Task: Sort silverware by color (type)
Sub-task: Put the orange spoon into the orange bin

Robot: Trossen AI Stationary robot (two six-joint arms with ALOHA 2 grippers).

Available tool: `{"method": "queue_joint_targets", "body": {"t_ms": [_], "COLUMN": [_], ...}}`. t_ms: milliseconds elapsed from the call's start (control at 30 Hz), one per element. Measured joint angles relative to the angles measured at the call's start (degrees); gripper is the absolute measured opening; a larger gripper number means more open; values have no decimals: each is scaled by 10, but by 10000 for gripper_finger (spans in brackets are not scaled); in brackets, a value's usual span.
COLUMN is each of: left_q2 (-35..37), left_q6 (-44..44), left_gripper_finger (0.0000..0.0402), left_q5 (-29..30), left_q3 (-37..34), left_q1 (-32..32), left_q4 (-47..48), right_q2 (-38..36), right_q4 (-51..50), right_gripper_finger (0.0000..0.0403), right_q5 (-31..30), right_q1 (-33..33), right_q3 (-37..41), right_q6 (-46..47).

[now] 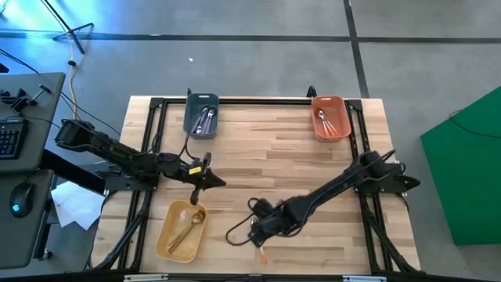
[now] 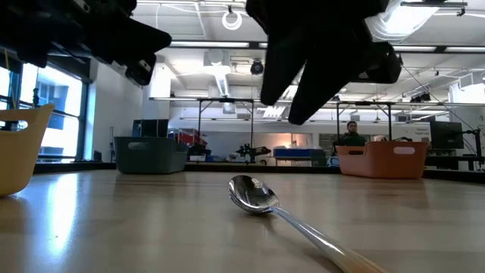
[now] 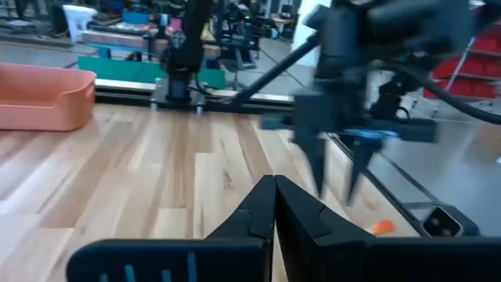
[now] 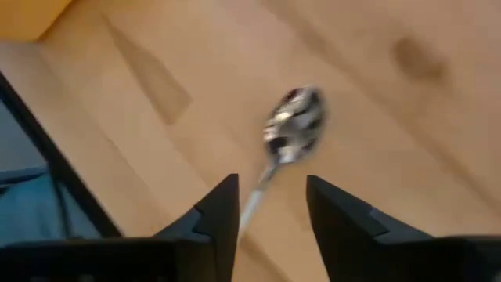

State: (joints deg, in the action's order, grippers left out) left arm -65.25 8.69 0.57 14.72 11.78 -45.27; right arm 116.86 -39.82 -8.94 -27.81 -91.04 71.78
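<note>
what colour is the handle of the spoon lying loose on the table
Orange, with a silver head; the spoon shows best in the low view.

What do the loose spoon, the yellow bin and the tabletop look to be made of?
Spoon: bowl and neck look like polished metal with mirror reflections; the handle end is orange, probably plastic.
Yellow bin: likely moulded plastic, with an even matte colour and rounded rim.
Tabletop: light wood planks with visible grain and seams, and a slight sheen in the low view.

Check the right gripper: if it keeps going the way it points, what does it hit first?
Most likely the spoon. The right gripper points down with its fingers open, the spoon's handle lying between them. Depth is unclear, and the wooden table lies directly under it.
</note>
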Motion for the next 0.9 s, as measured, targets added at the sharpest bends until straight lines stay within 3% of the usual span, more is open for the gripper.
{"method": "queue_joint_targets", "body": {"t_ms": [200,467,633,833,900], "left_q2": [0,0,0,0,0], "left_q6": [0,0,0,-8,-8], "left_gripper_finger": [0,0,0,0,0], "left_q5": [4,-3,-3,-4,-4], "left_q3": [0,0,0,0,0], "left_q1": [-17,-25,-25,-37,-49], "left_q4": [-2,0,4,4,4], "right_q2": [69,154,179,173,167], "right_q4": [-25,-68,-65,-90,-98], "right_gripper_finger": [152,128,98,17,7], "right_q5": [5,19,40,20,15], "right_q1": [-14,-15,-15,-14,-11], "right_q3": [-72,-150,-169,-167,-166], "right_q6": [64,79,79,60,45]}}
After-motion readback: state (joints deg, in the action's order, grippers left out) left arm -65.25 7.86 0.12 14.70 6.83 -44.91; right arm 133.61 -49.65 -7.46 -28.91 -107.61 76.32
